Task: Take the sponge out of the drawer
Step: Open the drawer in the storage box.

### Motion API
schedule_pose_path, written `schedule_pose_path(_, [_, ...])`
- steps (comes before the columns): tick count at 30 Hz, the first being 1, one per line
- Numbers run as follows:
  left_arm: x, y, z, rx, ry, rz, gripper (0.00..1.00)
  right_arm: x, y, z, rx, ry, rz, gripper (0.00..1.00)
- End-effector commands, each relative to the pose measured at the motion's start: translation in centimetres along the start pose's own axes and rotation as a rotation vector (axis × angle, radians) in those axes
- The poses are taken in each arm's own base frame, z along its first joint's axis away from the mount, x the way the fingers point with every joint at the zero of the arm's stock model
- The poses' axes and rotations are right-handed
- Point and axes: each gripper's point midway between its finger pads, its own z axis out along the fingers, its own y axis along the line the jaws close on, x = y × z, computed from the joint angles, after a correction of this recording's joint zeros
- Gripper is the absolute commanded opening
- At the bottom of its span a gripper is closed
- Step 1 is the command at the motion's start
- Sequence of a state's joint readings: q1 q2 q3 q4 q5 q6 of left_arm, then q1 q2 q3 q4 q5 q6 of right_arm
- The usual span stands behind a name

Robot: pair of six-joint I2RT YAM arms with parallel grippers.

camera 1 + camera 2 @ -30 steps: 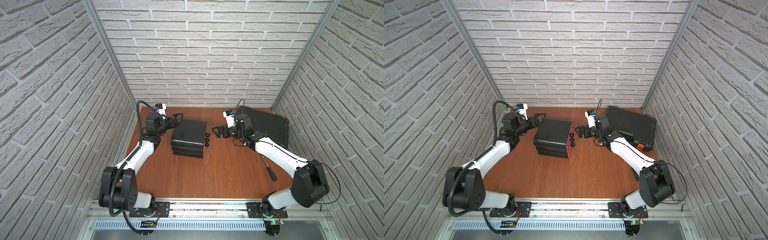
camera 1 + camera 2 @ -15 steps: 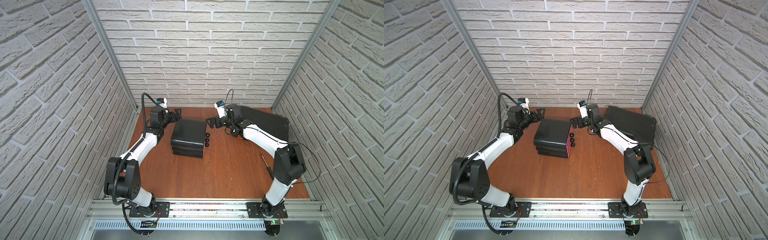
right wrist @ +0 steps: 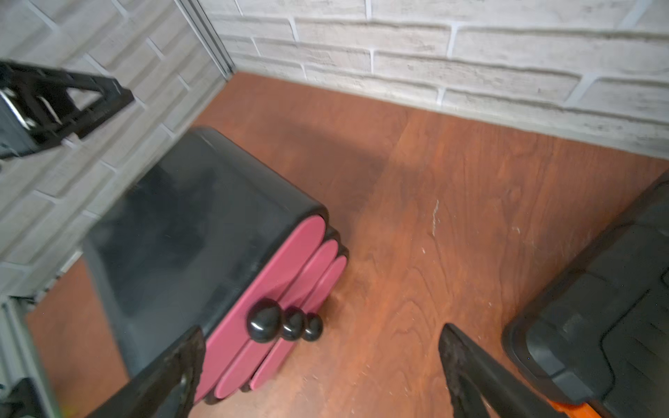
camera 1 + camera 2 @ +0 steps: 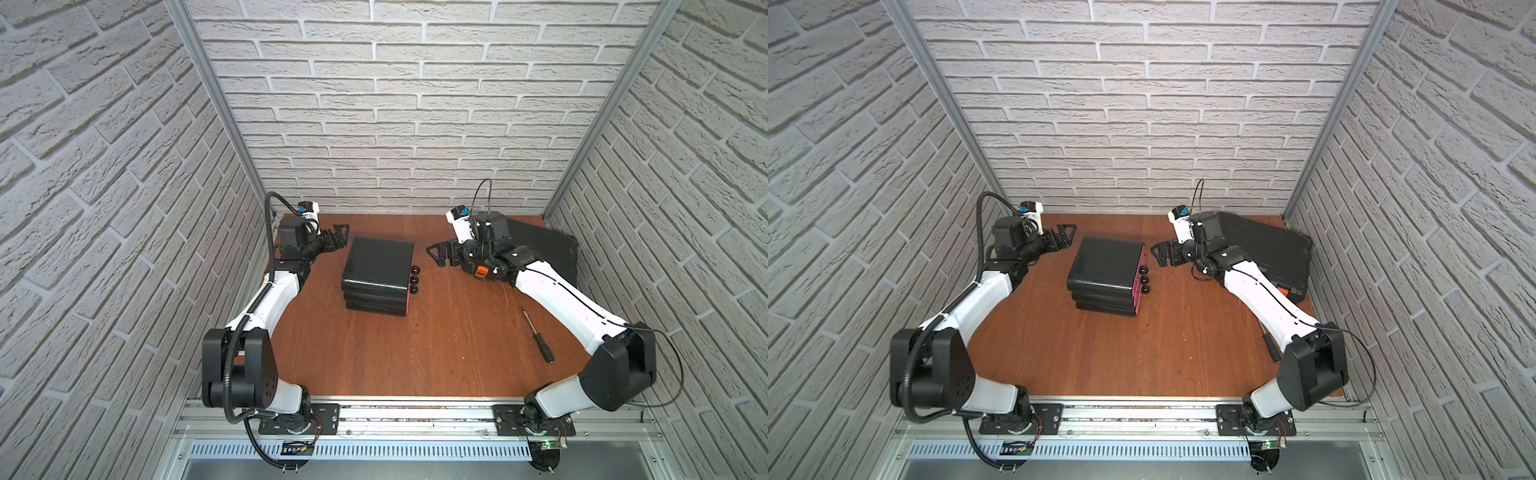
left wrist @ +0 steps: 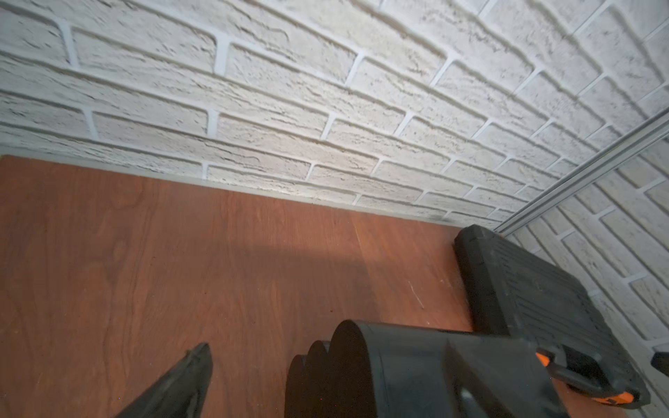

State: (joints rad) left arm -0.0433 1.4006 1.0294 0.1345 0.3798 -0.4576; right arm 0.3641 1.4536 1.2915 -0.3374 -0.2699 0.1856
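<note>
Right now, the black drawer box (image 4: 378, 262) sits near the back of the brown table (image 4: 415, 357), and it shows in both top views (image 4: 1104, 262). It has 3 pink drawer fronts (image 3: 275, 282), one under the other, and each has a round black knob (image 3: 264, 322). All 3 drawers are pushed in, so the sponge is hidden, and I cannot tell which drawer it is in. The left gripper (image 4: 338, 237) hangs in the air just beside the back left corner of the box and does not touch it. Its fingers are spread wide and hold nothing. The right gripper (image 4: 438, 254) is on the knob side of the box, near the knobs but apart from them. Its 2 fingers (image 3: 173, 369) are spread wide too, with nothing between them, and they point toward the pink fronts. Behind the right arm, a big black tool case (image 4: 1266, 245) lies flat by the back wall. A screwdriver (image 4: 540, 347) lies on the table all by itself, well apart from the box and close to the right arm.
</note>
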Motion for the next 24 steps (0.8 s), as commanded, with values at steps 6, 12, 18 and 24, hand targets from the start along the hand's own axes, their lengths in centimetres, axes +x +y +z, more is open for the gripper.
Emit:
schedule_pose_path(6, [0.8,-4.6,-1.9,0.163,0.017,-0.049,0.98,4.7,2.2,-1.3,-0.157,-0.005,0.187,1.00])
schedule_pose_path(12, [3.6,-4.7,-1.9,0.148,0.051,-0.058,0.98,6.6,3.4,-1.6,-0.250,-0.029,0.224,0.99])
schedule_pose_path(18, [6.7,-5.5,-3.1,0.121,0.093,-0.036,0.98,8.1,4.2,0.3,-0.341,0.002,0.265,0.95])
schedule_pose_path(24, [8.4,-7.4,-4.7,0.102,0.104,0.015,0.96,8.2,4.9,2.4,-0.449,-0.006,0.336,0.88])
